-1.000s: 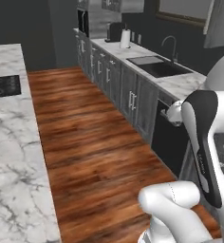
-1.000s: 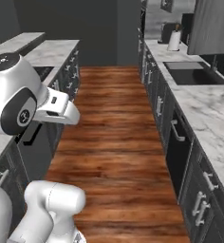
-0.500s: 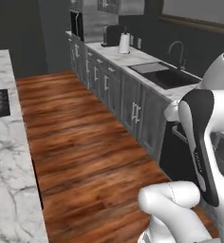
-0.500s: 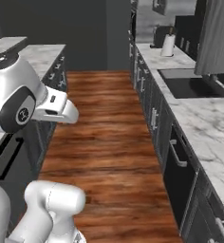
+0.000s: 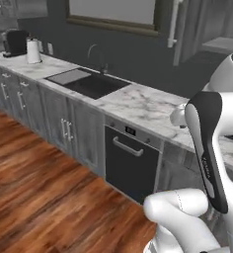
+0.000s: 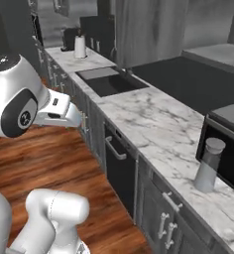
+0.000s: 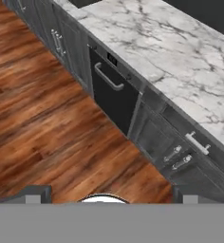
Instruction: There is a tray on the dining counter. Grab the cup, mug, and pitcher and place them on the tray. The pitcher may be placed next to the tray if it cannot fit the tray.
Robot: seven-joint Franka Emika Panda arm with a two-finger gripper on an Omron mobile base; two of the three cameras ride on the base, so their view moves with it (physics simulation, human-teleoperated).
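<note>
Turned with the base within the last second: off the long aisle of wooden floor and round to face the counter (image 6: 153,124) with the sink (image 6: 111,82) and the dishwasher (image 7: 114,97). A shift of the cameras, not of the things.

Brought the pitcher (image 6: 207,166) into sight on the right base view: upright, lid on, well ahead of the fingers (image 7: 35,193) and off to their right, below their level, just beside a dark appliance (image 6: 228,149) at the back of the counter. Not in sight in the left base view.

Held the fingers spread wide, with nothing between, aimed down at the floor (image 7: 47,123) and the cabinet fronts below the counter edge, well short of any grasp.

Judged as the approach to a first pick, with the pitcher the likely target. Carried nothing yet, so took cup, mug and pitcher as all left to move to the tray. Next, probably: closing in further, lowering the fingers to pitcher height, lining up on the body or handle. A tall slim thing, easily tipped by a glancing touch.
</note>
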